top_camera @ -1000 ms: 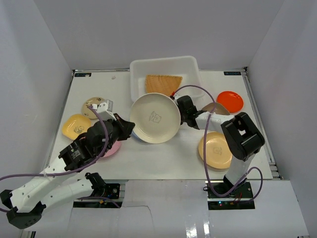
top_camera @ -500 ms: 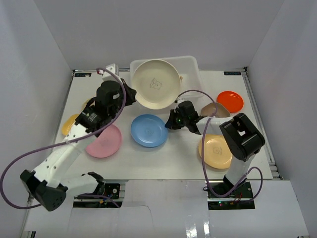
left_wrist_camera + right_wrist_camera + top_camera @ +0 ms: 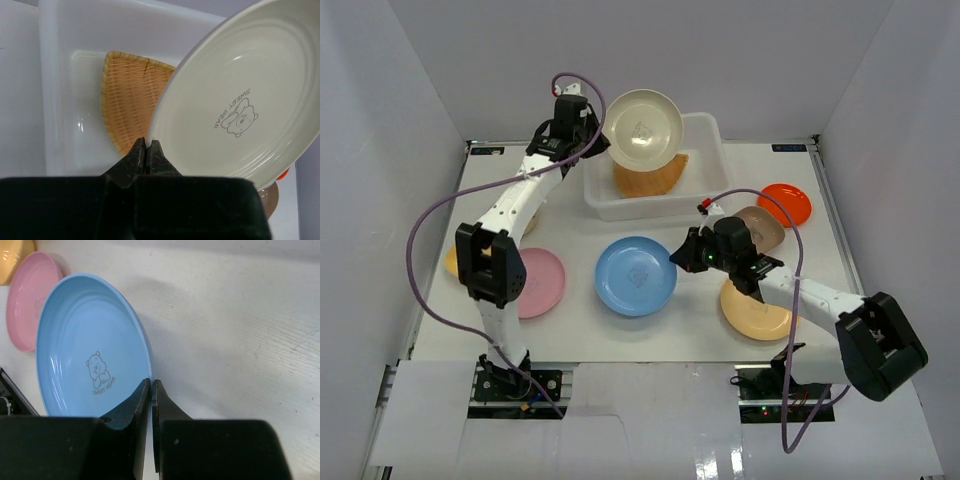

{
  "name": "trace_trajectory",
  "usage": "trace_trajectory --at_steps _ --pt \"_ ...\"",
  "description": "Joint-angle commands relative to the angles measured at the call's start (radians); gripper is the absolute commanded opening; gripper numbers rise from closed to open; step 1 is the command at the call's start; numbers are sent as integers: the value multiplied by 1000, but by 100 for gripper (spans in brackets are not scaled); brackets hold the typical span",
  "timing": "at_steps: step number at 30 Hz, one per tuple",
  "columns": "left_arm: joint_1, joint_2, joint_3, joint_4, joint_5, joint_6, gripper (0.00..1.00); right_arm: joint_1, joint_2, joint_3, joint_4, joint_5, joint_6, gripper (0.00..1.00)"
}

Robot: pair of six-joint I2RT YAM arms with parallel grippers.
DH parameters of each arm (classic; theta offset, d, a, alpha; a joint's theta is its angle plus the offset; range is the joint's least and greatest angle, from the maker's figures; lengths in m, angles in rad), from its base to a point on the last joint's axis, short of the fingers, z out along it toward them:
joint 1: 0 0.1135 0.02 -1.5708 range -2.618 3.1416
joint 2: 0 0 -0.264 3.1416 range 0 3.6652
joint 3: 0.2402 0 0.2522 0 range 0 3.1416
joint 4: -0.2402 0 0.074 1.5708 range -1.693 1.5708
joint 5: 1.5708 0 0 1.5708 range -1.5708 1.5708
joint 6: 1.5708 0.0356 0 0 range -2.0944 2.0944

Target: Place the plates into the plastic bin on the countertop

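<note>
1. Since a second ago, the cream plate (image 3: 642, 128) has gone from above the middle of the countertop (image 3: 570, 335) to the back of the plastic bin (image 3: 712, 150). The right gripper (image 3: 692, 257) has lifted the blue plate (image 3: 635, 276).
2. The left gripper (image 3: 148, 149) is pinched tight on the cream plate's lower rim, as the left wrist view shows.
3. That plate hangs above the bin, steeply tilted, with its hollow face and bear print turned up toward the overhead camera.
4. Only the left wrist view shows the wicker tray (image 3: 131, 100) clearly. It lies flat on the bin floor, its wide edge far from the fingers and its length narrowing toward them.
5. The right wrist view shows narrow jaws closed on the blue plate's rim.
6. The blue plate is held above the countertop beside the pink plate (image 3: 535, 282).
</note>
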Motion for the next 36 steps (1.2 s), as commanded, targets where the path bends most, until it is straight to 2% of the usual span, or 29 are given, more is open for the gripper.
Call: trace_trajectory --at_steps 1,8,13,14,18,19,21,24,28,30,31,34,36 --pt "1 128 174 -74 49 24 0 1 -130 11 -59 -22 -29 8" --pt "3 333 340 -132 80 42 0 -7 -286 129 -231 71 -98 8" --pt "3 393 351 -135 97 50 3 -45 -337 247 -320 152 -127 8" --pt "3 399 351 -135 92 53 7 -68 -337 267 -321 152 -128 8" --pt "16 413 345 -122 115 65 44 -129 -293 380 -314 161 -131 8" --pt "21 413 343 -109 121 67 60 -141 -253 408 -314 164 -133 8" --pt "36 413 346 -100 146 64 74 -184 -175 494 -314 165 -138 8" --pt "49 407 354 -97 175 55 80 -210 -100 592 -308 165 -138 8" --pt "62 318 301 -42 210 47 83 -270 52 699 -271 145 -102 8" --pt "65 159 212 30 216 47 83 -293 141 783 -277 144 -102 8" --pt "67 158 181 50 210 47 83 -298 166 808 -277 142 -99 8" --pt "85 -7 87 93 172 41 82 -307 264 885 -279 152 -95 8" --pt "98 -129 -29 101 138 36 81 -310 336 920 -282 153 -95 8"
